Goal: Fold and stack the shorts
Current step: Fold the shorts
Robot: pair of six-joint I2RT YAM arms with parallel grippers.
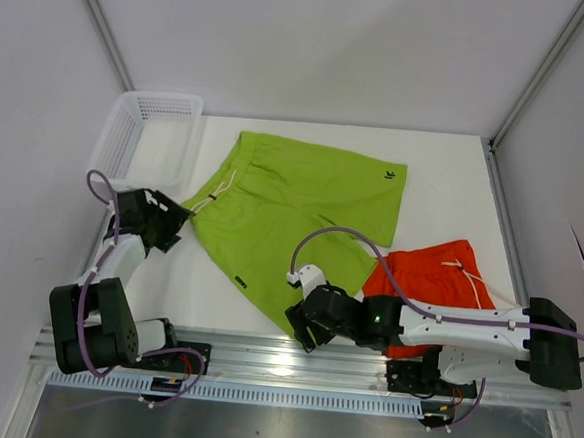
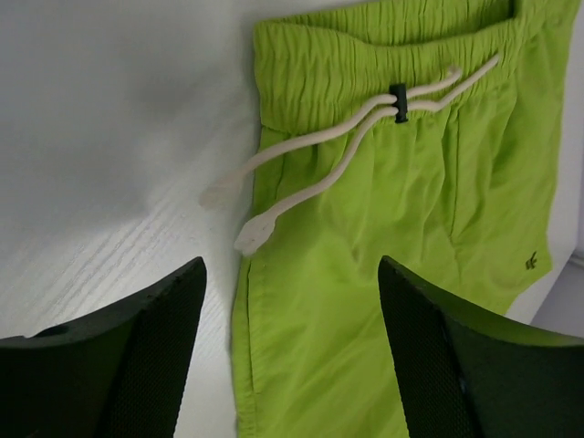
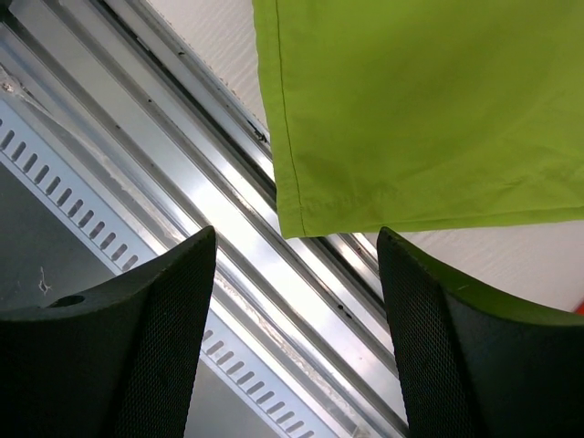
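Here, white mesh basket (image 1: 143, 133) at table's (image 1: 445, 180) far left corner, nothing visible inside. Lime green shorts (image 1: 292, 214) spread flat mid-table; orange shorts (image 1: 433, 274) bunched to their right. Left gripper (image 2: 290, 365) and right gripper (image 3: 297, 347) both spread, grasping nothing.

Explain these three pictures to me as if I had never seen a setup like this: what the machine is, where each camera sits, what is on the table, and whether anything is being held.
The machine is two robot arms bolted at the near edge of a white table. The overhead view comes from a fixed camera above and behind them. The other two views come from cameras on each wrist, so the dark shapes at the bottom are that arm's own fingers.

The lime green shorts lie spread out, the orange shorts beside them, and a white basket at the far left corner.

The left gripper hovers open at the green waistband's drawstring. The right gripper is open near a green hem corner that overhangs the metal rail. Neither holds anything.
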